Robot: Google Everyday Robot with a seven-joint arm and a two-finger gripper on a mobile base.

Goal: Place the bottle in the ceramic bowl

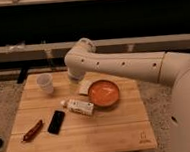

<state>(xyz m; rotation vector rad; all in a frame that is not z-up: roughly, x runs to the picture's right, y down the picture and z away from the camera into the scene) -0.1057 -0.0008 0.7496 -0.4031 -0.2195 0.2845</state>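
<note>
We judge the task barely begun. The bottle [78, 107] lies on its side near the middle of the desk [93, 136], just beside the ceramic bowl [107, 94], and the bowl holds nothing. Grasping, lifting and placing all remain. The arm [123, 68] reaches across the far edge, its bent end above the gap between the white cup [45, 84] and the bowl. The jaws hang beneath that end, largely hidden, spread wide with nothing in them.

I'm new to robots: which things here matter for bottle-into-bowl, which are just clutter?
Job: bottle, ceramic bowl, end effector above the back of the table.
Lying about: white cup, white packet, black phone, red oblong item.
</note>
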